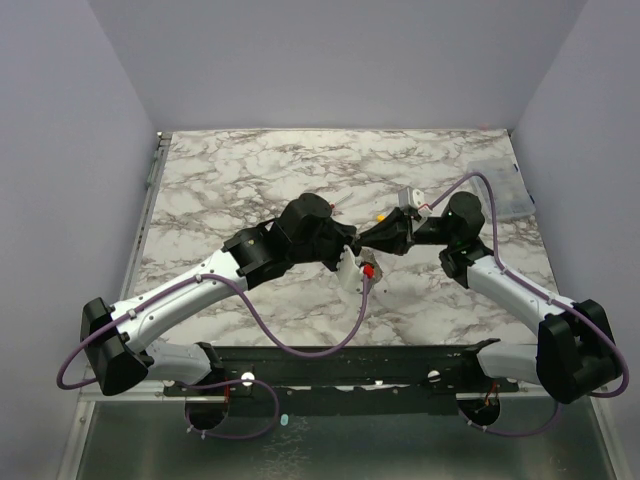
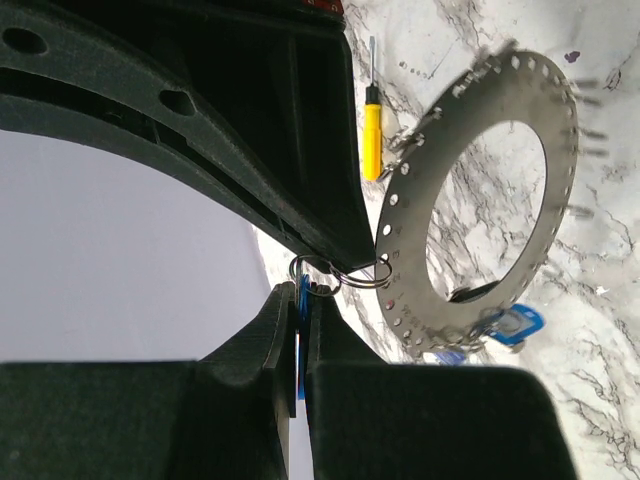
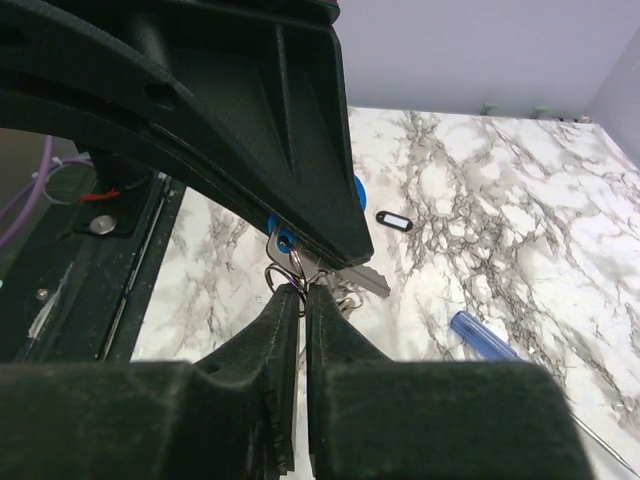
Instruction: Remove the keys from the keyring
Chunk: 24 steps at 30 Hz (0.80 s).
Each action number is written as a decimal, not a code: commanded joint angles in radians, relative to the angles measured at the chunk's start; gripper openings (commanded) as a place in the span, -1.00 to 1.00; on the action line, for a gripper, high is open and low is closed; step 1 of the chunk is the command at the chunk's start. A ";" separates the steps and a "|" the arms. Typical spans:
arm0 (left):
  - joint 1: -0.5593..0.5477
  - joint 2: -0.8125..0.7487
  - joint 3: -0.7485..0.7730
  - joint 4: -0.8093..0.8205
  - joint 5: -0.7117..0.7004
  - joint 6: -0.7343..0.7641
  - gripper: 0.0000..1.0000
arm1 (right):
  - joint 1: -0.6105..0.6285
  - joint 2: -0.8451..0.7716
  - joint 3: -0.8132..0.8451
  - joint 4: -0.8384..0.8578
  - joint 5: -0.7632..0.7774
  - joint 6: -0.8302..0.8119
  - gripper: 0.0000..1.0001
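My left gripper (image 1: 350,247) (image 2: 300,292) is shut on a key with a blue head (image 2: 299,335). In the right wrist view that key (image 3: 352,272) shows a silver blade and a blue head, clamped in the left fingers (image 3: 300,150). My right gripper (image 1: 374,240) (image 3: 302,290) is shut on a small wire split ring (image 3: 280,272) linked to the key. The split ring (image 2: 362,277) joins the big grey perforated keyring (image 2: 560,140), which hangs tilted above the table. More blue-headed keys (image 2: 515,325) hang on its lower rim. Both grippers meet tip to tip at mid-table.
A yellow-handled screwdriver (image 2: 371,130) lies on the marble beyond the keyring. A blue tool handle (image 3: 482,337) and a small black tag (image 3: 394,221) lie on the table. A red cable connector sits on my left wrist's camera bracket. A clear bag (image 1: 505,190) sits at the right edge.
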 commanded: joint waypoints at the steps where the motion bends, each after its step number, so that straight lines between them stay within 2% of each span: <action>1: -0.006 -0.016 -0.001 0.058 -0.004 -0.016 -1.00 | 0.011 0.003 -0.008 -0.035 0.025 -0.034 -0.84; 5: -0.006 -0.033 -0.008 0.059 -0.015 -0.025 -1.00 | 0.010 0.005 -0.008 -0.033 0.042 -0.024 -0.99; 12: -0.006 -0.079 -0.050 0.055 -0.050 -0.036 -1.00 | 0.007 0.007 -0.019 0.016 0.074 0.035 -0.99; 18: -0.006 -0.106 -0.093 0.041 -0.036 -0.042 -1.00 | -0.004 0.013 -0.031 0.109 0.092 0.156 -0.99; 24: -0.006 -0.112 -0.114 0.008 -0.024 0.009 -1.00 | -0.028 0.012 -0.046 0.175 0.108 0.235 -0.99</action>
